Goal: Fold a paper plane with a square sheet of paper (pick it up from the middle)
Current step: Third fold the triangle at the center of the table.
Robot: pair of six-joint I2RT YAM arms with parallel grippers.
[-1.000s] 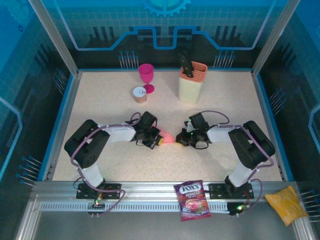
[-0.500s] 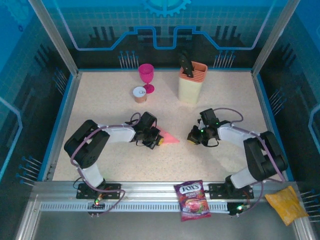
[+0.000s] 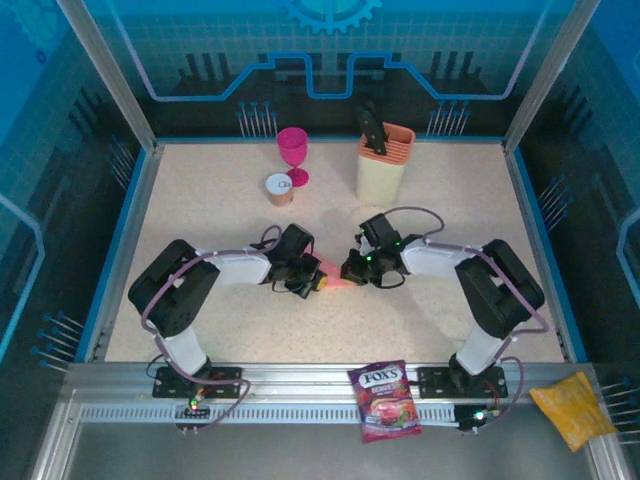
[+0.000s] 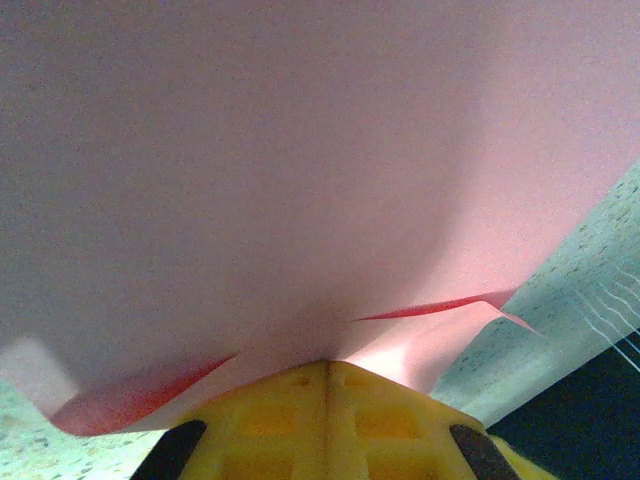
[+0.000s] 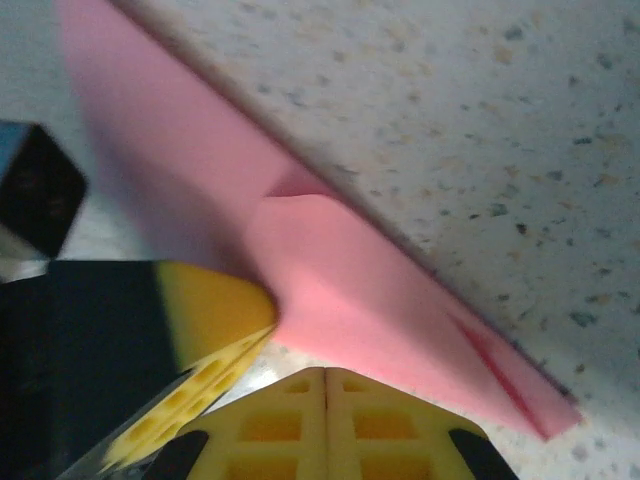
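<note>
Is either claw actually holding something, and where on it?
The left gripper is shut on the paper plane, pinching its end nearest that arm. The right gripper is shut against the plane's edge; whether it grips cannot be told.

Pink paper plane [image 5: 350, 290] on speckled table [image 5: 480, 120], closed right claw [image 5: 325, 380] at its edge

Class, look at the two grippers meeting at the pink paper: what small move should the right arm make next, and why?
Probably slide the right gripper along the long fold of the paper plane, pressing it onto the table. Its jaws are shut with the tips at the paper's edge, the left gripper is clamped on the paper, and a flap looks slightly lifted.
</note>
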